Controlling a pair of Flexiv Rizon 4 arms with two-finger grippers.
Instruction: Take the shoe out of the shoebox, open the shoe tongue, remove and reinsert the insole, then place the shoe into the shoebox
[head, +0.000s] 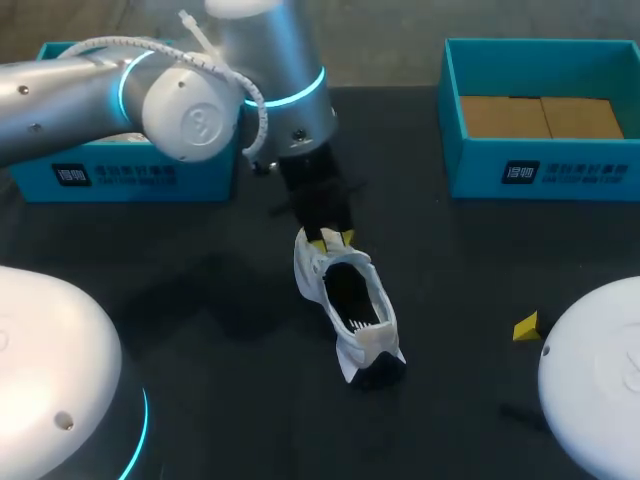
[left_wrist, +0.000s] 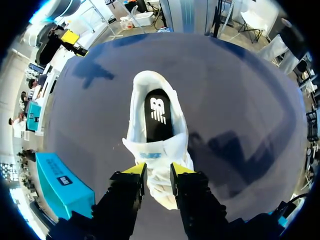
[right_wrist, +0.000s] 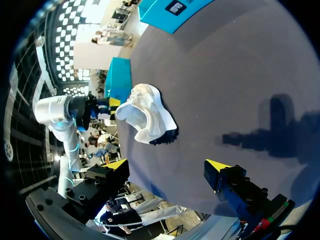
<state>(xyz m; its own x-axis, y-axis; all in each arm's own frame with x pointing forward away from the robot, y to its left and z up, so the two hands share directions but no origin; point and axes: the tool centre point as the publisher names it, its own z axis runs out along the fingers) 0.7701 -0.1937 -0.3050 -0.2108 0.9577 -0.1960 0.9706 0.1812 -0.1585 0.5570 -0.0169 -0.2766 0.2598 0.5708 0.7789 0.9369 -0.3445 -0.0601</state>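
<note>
Shoe (head: 350, 303) was out of its box, on the dark table (head: 200, 300) about midway between the two teal shoeboxes: one behind the left arm (head: 120, 178), the other at the far right (head: 540, 165). It looked upright, with dark sole showing at the heel end.

Left gripper (left_wrist: 157, 175) had its yellow tips clamped on the white front of the shoe, one finger on each side, right by the tongue (left_wrist: 155, 152). From the wrist camera I couldn't say for sure if it had just the tongue or the upper as well. The black insole (left_wrist: 158, 112) sat flat inside. Right gripper (right_wrist: 167, 167) was spread wide with nothing in it, near the table's edge and well apart from the shoe.

So I'd call this the tongue-opening step. To do it well I'd peel the tongue up and toward the toe, not yank it straight up, since a light shoe will just lift or slide with the pull. Bringing the free right gripper in to pin the heel would help loads. A wide open throat makes grabbing the insole much easier.
</note>
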